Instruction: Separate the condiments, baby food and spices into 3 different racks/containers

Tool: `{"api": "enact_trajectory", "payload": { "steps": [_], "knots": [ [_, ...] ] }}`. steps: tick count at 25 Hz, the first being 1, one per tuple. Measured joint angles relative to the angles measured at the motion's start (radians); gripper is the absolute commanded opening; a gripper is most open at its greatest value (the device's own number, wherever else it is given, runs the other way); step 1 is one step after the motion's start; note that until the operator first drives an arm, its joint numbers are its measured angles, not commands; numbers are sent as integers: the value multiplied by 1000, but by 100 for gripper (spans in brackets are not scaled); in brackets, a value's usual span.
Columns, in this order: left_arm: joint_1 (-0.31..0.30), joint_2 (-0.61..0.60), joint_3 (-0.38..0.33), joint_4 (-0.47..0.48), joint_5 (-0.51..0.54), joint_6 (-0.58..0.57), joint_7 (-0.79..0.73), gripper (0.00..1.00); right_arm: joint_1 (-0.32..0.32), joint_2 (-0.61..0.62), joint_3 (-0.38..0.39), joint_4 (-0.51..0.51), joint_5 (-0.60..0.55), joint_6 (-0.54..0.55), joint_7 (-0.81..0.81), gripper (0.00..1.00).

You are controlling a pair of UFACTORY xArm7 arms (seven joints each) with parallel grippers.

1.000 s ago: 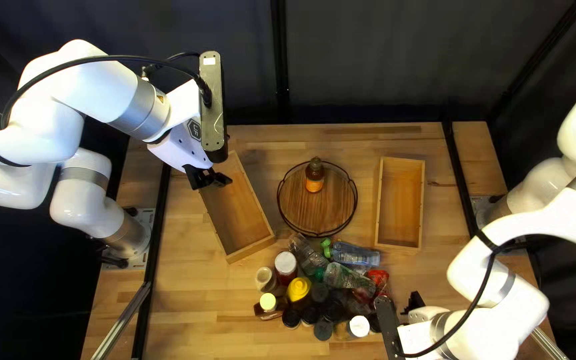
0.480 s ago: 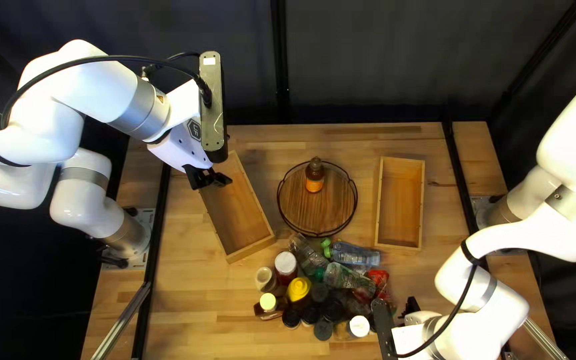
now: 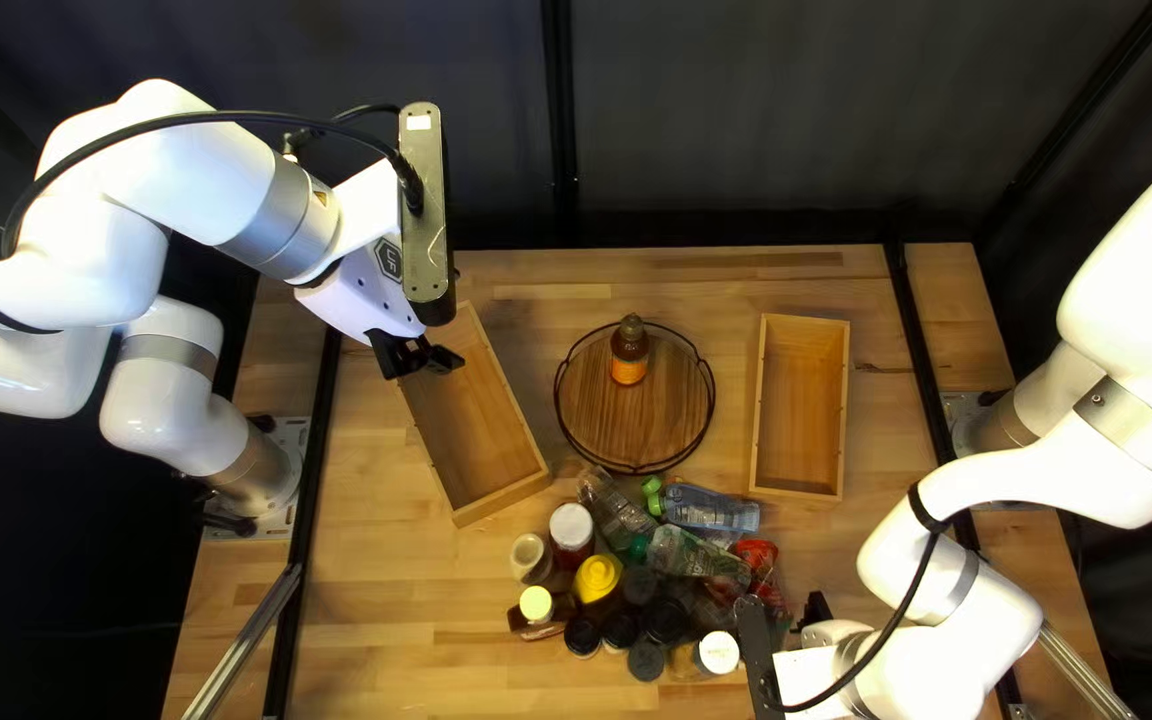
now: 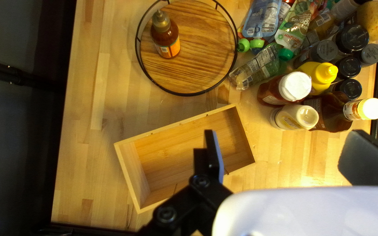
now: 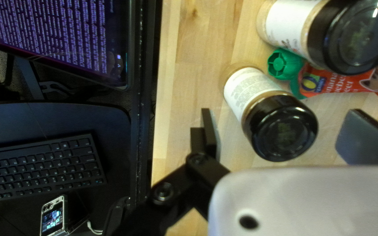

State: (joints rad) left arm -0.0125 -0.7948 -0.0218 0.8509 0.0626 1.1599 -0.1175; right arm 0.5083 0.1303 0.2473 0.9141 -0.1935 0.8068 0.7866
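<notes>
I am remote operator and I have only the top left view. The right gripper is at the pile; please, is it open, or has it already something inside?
Observer: In its wrist view the right gripper is open, its two fingers wide apart and gripping nothing.
Operator: Thank you. And which object is in front of it, please?
Observer: A jar with a white label and a black lid, close beside the green cap of a red pouch.
</notes>
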Motion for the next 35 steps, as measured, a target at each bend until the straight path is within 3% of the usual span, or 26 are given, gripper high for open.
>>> {"api": "enact_trajectory", "payload": {
  "steps": [9, 15, 21, 28, 35],
  "knots": [
    [0, 0, 0, 0, 0, 0, 0, 100, -2, -78, 0, 38, 39, 116, -47, 1],
    [0, 0, 0, 0, 0, 0, 0, 100, -31, -265, -51, 46, 82, 309, -188, 1],
    [0, 0, 0, 0, 0, 0, 0, 100, -90, -500, -162, -62, 66, 429, -328, 2],
    [0, 0, 0, 0, 0, 0, 0, 100, -194, -677, -311, -254, -29, 403, -451, 1],
    [0, 0, 0, 0, 0, 0, 0, 100, -277, -669, -424, -347, -106, 270, -517, 2]
  ]
}}
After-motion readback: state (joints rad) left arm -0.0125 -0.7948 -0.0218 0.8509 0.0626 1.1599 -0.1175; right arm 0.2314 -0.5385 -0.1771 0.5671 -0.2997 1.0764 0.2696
